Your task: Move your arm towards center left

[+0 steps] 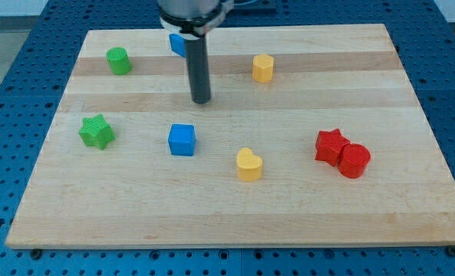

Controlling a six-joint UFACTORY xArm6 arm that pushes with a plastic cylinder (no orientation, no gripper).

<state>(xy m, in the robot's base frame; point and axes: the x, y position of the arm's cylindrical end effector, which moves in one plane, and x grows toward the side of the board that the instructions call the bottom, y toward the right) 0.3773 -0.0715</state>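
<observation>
My tip (201, 100) rests on the wooden board (304, 199), a little above and to the right of the blue cube (182, 139). The rod rises toward the view's top and hides part of the blue block (176, 43) there, so its shape is not clear. The green star (97, 131) lies at the view's left, well left of my tip. The tip touches no block.
A green cylinder (119, 60) sits at the upper left. A yellow hexagonal block (263, 67) sits right of the rod. A yellow heart (248, 164) lies below centre. A red star (331, 146) and a red cylinder (354, 160) touch at the right.
</observation>
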